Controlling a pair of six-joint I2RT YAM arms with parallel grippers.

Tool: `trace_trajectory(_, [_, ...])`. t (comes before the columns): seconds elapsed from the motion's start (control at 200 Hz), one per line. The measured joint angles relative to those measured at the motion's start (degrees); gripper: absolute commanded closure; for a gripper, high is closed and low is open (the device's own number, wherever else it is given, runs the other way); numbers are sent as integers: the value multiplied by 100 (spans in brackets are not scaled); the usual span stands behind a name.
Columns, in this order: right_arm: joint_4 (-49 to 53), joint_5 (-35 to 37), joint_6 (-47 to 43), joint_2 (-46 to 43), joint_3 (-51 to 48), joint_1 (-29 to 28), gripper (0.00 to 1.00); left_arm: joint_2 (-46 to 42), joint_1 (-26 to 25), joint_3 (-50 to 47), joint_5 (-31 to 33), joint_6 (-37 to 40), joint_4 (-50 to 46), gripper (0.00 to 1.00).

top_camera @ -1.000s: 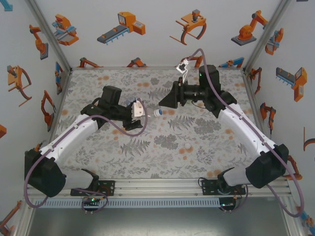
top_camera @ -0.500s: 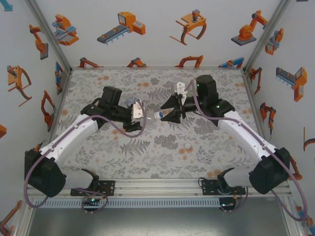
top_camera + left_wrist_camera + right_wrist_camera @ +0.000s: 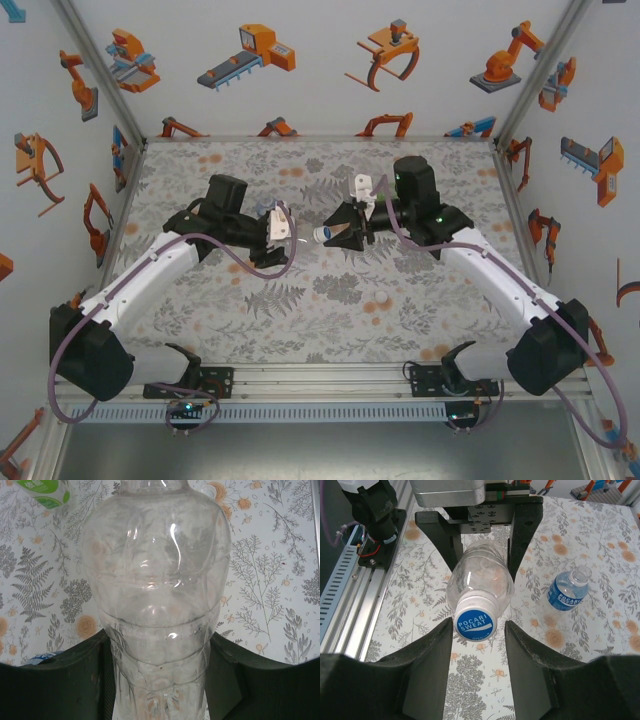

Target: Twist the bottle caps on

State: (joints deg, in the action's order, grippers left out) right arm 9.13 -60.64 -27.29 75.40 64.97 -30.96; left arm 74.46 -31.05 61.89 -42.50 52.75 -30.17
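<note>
My left gripper (image 3: 276, 232) is shut on the body of a clear bottle (image 3: 157, 580), held level above the table with its neck pointing right. A cap with a white rim and a blue top (image 3: 475, 623) sits on that neck. My right gripper (image 3: 479, 626) faces the cap end-on and is open. Its fingers straddle the cap, the left one almost touching and the right one a small gap away. In the top view the right gripper (image 3: 338, 234) meets the cap (image 3: 322, 234) near the table's middle.
A blue-labelled bottle (image 3: 566, 591) with an open neck stands on the floral table (image 3: 300, 320), right of the held bottle. A green-labelled bottle (image 3: 44, 490) lies beyond the clear one. A loose white cap (image 3: 381, 298) rests nearer the front. Walls enclose three sides.
My right gripper has swung toward the front of the table from beside the bottle onto the capped neck, and its jaws have narrowed around the cap. The left arm and bottle stayed put.
</note>
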Motion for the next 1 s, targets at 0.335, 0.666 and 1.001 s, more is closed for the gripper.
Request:
trace_trajectory(0.335, [-46,0,-26,0,0,-11,62,39,0,31,13,0,-66,100])
trace_trajectory(0.666, [35,138,310,0,13,-66,96,44,0,37,52,-2,-142,100])
trace_trajectory(1.001, [-184,1641,4463,35,39,-291,100,61,39,44,275,-44,-184,100])
